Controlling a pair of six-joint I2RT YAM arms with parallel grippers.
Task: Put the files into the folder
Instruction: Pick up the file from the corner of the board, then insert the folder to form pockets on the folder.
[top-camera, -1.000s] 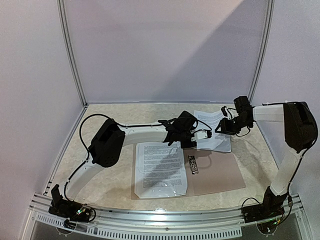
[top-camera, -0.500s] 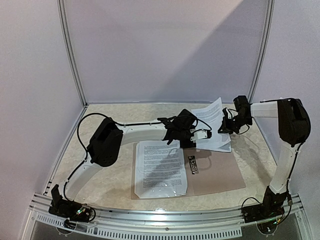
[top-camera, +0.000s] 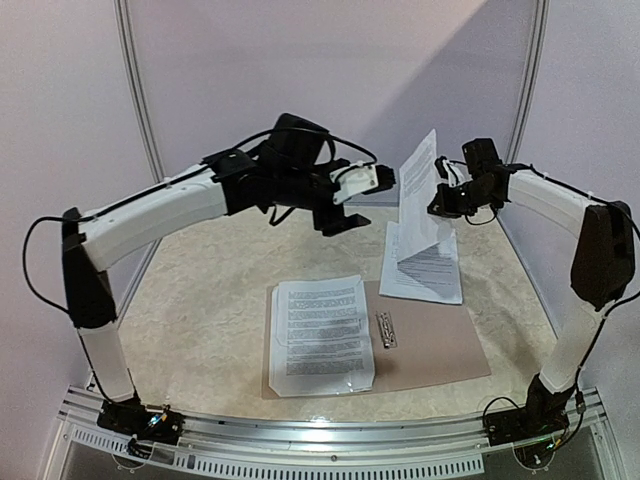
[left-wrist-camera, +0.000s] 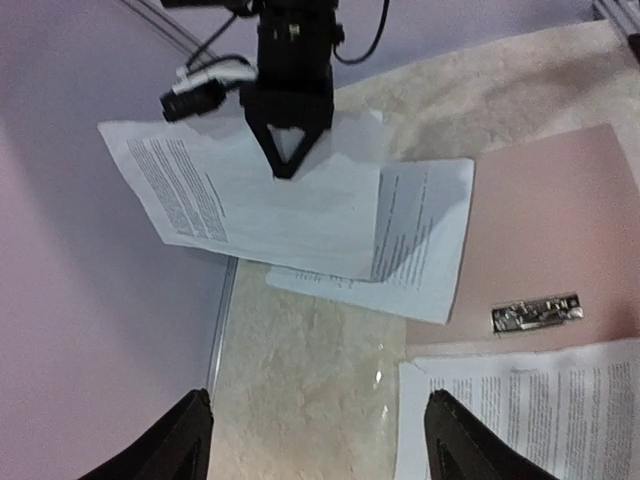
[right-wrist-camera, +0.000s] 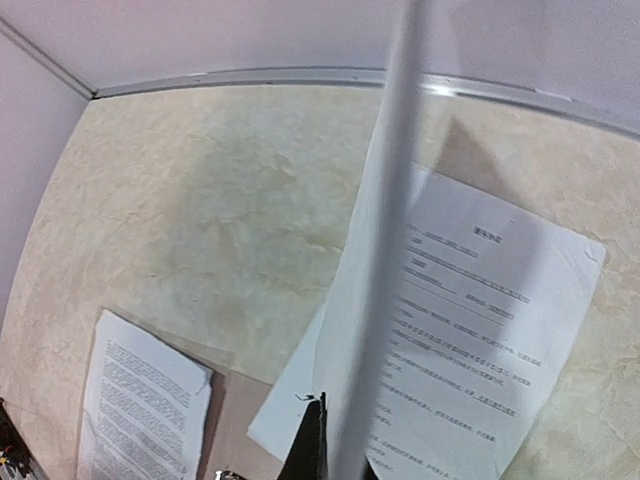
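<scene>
Fingers of the right gripper are clamped on the edge of one sheet of the files, holding it upright in the air over the far right corner of the tabletop. Below it a second sheet lies flat, its near corner touching the folder. The left gripper hovers high over the middle of the far edge, fingers spread wide around nothing. The folder lies open by the near edge, with a third sheet on its left half and a metal clip just beside that sheet.
</scene>
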